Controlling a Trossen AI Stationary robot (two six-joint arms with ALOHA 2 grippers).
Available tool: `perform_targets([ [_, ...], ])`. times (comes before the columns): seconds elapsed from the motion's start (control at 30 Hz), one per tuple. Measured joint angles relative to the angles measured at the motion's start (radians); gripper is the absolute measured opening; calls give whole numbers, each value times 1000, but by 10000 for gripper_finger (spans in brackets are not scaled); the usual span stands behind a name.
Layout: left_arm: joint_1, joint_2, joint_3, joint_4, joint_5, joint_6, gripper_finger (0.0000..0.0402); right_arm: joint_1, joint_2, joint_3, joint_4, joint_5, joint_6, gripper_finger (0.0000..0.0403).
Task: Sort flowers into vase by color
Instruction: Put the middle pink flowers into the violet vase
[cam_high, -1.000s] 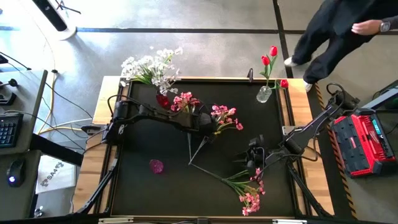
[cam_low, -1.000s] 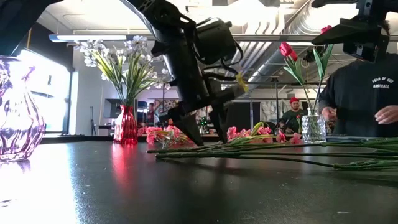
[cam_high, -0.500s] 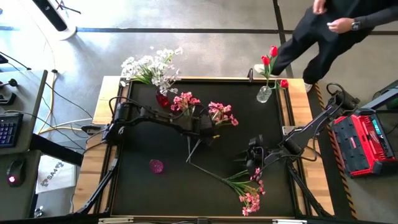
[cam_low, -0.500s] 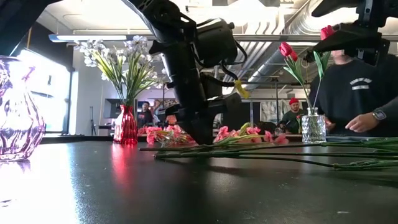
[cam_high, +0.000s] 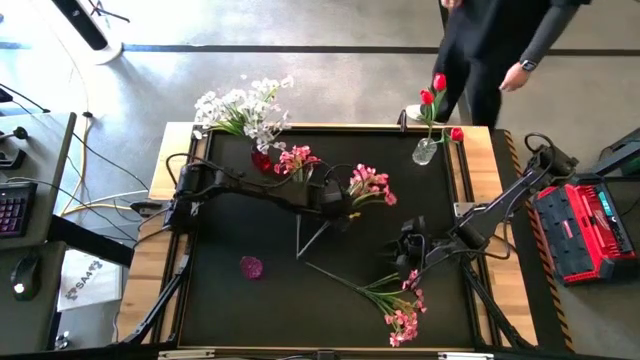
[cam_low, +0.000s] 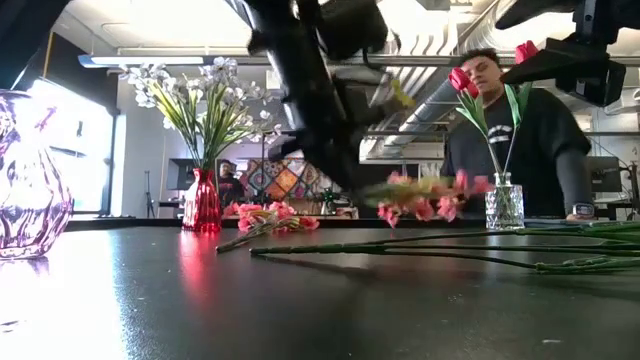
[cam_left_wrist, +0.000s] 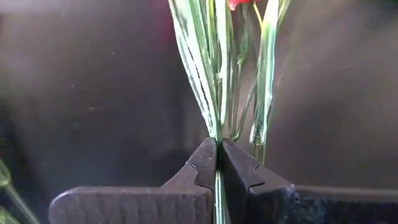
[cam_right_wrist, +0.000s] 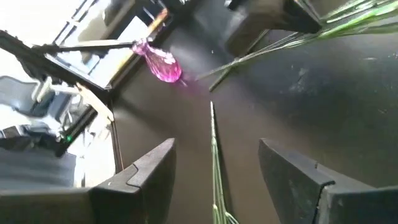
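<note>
My left gripper (cam_high: 335, 200) is shut on a pink flower spray (cam_high: 370, 185), whose blossoms (cam_low: 425, 195) hang blurred above the black table. A second pink spray (cam_low: 265, 215) lies flat near the red vase (cam_high: 260, 158), which holds white flowers (cam_high: 240, 108). A clear vase (cam_high: 425, 150) at the far right holds red tulips (cam_high: 433, 92). An empty pink vase (cam_high: 251, 267) stands near left. My right gripper (cam_high: 405, 262) is open above the stems of more pink sprays (cam_high: 400, 305); one stem (cam_right_wrist: 214, 124) runs on the table below its fingers. My left gripper (cam_left_wrist: 218, 149) pinches the spray's thin green stem (cam_left_wrist: 217, 130) between its two fingertips, just below where it branches into leaves. The fingers come from above and lie across the stem. The blossom end is lifted clear of the table; the long bare stem (cam_high: 315, 238) trails toward the near side.
A person (cam_high: 490, 40) stands behind the table's far right corner, one hand (cam_high: 520, 68) near the tulips. A red case (cam_high: 585, 230) sits off the right edge. Bare black table lies at the near left around the pink vase.
My left gripper stood open over the pink spray's stem, shut on it, then rose. The spray's blossom end has come up off the table and shifted slightly toward the right edge. The person behind the table has stepped toward the tulip vase.
</note>
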Motion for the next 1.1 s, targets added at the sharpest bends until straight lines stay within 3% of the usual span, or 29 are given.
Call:
perform_targets([
  [0.1, -16, -55, 2, 5, -29, -23, 1, 26, 0, 0, 3, 59, 25, 215],
  [0.23, -52, -144, 2, 16, -96, -22, 1, 70, 0, -25, 59, 228, 78, 215],
  [0.4, -115, -237, 2, 65, -168, 42, 0, 72, 2, -128, 370, 359, -14, 215],
  [0.5, -151, -263, 3, 137, -171, 130, 0, 22, 2, -181, 639, 326, -224, 215],
  [0.6, -177, -269, 3, 206, -113, 223, 0, -56, 1, -192, 846, 228, -408, 215],
  [0.8, -194, -268, 3, 286, 9, 283, 0, -155, 1, -166, 947, 131, -526, 210],
  [0.93, -192, -268, 3, 305, 74, 307, 0, -165, 1, -154, 935, 129, -529, 163],
  [1.1, -179, -268, 3, 319, 200, 294, 1, -165, 1, -154, 905, 130, -541, 31],
])
